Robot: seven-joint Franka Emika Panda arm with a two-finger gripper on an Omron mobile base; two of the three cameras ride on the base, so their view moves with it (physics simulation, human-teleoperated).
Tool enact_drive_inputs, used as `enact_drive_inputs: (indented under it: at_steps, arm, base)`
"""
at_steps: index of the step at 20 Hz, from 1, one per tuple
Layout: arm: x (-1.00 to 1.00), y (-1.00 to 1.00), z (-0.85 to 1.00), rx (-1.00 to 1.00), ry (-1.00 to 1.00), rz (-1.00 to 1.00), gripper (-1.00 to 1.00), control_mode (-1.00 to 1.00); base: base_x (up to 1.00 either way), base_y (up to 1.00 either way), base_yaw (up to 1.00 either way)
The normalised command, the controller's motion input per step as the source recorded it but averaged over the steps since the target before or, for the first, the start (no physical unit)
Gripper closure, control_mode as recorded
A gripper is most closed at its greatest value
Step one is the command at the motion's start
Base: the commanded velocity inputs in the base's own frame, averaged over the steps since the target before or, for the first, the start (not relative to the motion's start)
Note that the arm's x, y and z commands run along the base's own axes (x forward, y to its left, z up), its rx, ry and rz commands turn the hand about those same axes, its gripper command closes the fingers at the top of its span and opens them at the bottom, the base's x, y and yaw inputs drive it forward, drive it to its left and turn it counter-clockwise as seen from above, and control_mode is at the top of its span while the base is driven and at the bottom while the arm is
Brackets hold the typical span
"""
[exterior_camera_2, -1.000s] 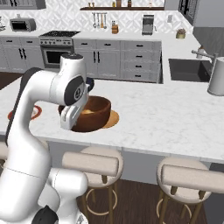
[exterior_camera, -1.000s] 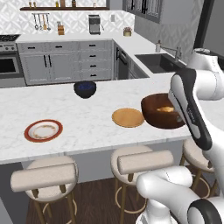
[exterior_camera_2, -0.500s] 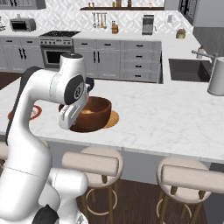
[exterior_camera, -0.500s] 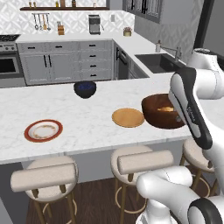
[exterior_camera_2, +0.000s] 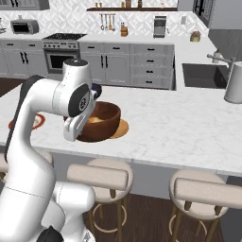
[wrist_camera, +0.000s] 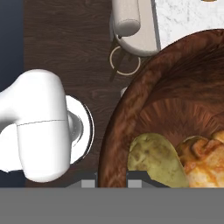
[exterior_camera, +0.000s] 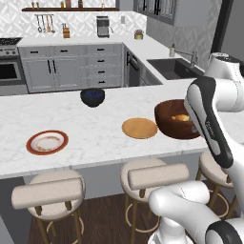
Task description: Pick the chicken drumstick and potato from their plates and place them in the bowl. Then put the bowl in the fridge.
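Reddish-brown bowl (wrist_camera: 175, 113) rim apparently pinched in the claw (wrist_camera: 111, 183).

Robot arm (exterior_camera_2: 52, 101): glossy white moulded shells, rounded and tubular, joined by dark grey to black bands at each joint. 1 round dark joint cap with a grey centre on the upper segment in the right base view. Forearm (exterior_camera: 209, 119) in the left base view carries a long black panel with faint lettering, too small to read. Lower body (exterior_camera: 190, 209): bulbous white casing with a dark grey collar.
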Motion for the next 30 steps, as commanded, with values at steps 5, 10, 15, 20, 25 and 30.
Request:
enact_drive_inputs:
  at_steps: [5, 10, 15, 20, 25, 30]
  arm:
    - [0.0, 0.0, 0.0, 0.0, 0.0, 0.0, 1.0, 1.0]
    - [0.0, 0.0, 0.0, 0.0, 0.0, 0.0, 1.0, 1.0]
    - [0.0, 0.0, 0.0, 0.0, 0.0, 0.0, 1.0, 1.0]
    - [0.0, 0.0, 0.0, 0.0, 0.0, 0.0, 1.0, 1.0]
    - [0.0, 0.0, 0.0, 0.0, 0.0, 0.0, 1.0, 1.0]
    - [0.0, 0.0, 0.0, 0.0, 0.0, 0.0, 1.0, 1.0]
  base:
    - [0.0, 0.0, 0.0]
    - [-0.63, 0.16, 0.01]
    - [-0.72, 0.85, 0.38]
    - [-0.26, 0.89, 0.85]
    - [-0.07, 0.87, 0.65]
    - [0.56, 1.0, -0.02]
